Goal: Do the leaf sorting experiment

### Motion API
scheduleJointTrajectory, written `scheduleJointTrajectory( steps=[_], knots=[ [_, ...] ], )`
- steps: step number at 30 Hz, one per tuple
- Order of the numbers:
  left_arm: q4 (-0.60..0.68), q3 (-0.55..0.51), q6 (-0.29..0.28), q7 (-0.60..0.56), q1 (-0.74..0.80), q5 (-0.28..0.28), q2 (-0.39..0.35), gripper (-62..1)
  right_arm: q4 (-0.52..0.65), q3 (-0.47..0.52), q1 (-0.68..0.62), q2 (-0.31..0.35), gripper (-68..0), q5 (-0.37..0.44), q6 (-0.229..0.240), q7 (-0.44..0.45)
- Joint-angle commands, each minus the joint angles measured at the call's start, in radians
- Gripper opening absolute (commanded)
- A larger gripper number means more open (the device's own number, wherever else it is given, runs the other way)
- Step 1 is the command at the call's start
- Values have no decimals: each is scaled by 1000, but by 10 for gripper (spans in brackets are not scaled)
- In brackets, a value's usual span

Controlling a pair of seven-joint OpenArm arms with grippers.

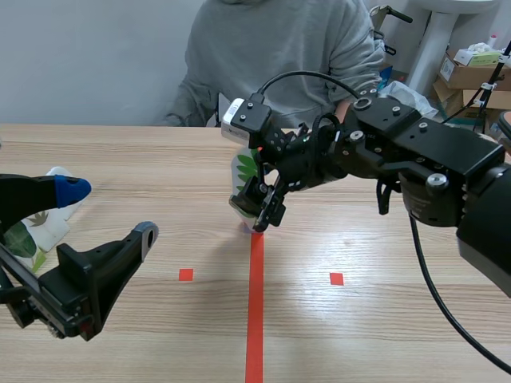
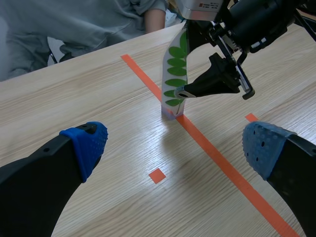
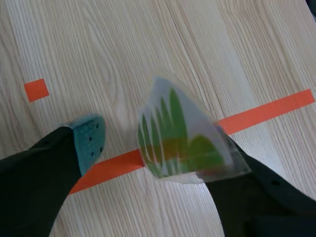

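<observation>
**At mid-table: leaf card on edge over the tape, both claws spread**

Near the centre of the scene frame, the right gripper [image 1: 267, 209] hung low over the table [image 1: 399, 327]. Its arm reached in from the right side of the picture. I saw a clear leaf card [image 1: 246, 167] standing on its lower edge, partway along the long red tape line [image 1: 255, 319]. A row of green leaflets was printed or sealed inside it.

From the right wrist camera I read that claw as spread. One pad [image 3: 90, 139], grey-green, stood apart from the card, with bare wood and tape showing in the gap. The card leaned against the opposite finger and hid its tip. So nothing was pinched: the card touched one finger only. My left wrist camera agreed. It showed the card upright on the tape ahead of that gripper, with one black finger [image 2: 215, 83] of the right arm touching its lower part.

At the lower left of the scene frame, the left gripper [image 1: 110, 211] hung high, well apart from the card. Its fingers were wide open, blue pads [image 2: 89, 145] far from each other and holding nothing.

Partly behind that arm, at the left edge of the frame, lay a second card [image 1: 38, 225], white with green leaves.

Across the table, at the top of the frame, a person in a grey sweater [image 1: 271, 56] sat. Cardboard boxes [image 1: 471, 76] were stacked in the upper right corner.
</observation>
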Motion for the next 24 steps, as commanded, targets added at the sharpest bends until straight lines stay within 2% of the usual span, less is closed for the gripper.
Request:
scheduleJointTrajectory(
  steps=[1,4,9,15,17,21,24],
  knots=[
    [16,-2,-2,-13,2,-14,0,-24,13,4,28,-6,-374,4,-3,18],
    [16,-2,-2,-13,2,-14,-1,-24,13,3,28,-11,-414,-4,-9,18],
    [16,-2,-2,-13,2,-14,-1,-24,13,3,28,-11,-542,-19,-30,17],
    [16,-2,-2,-13,2,-14,-1,-24,13,3,28,-11,-618,-27,-32,17],
    [16,-2,-2,-13,2,-14,0,-24,13,3,28,-11,-652,-27,-48,17],
    [16,-2,-2,-13,2,-14,1,-24,13,3,28,-13,-660,-27,-78,17],
    [16,-2,0,-13,2,-14,8,-24,13,3,29,-13,-660,-42,-79,10]
  ],
)
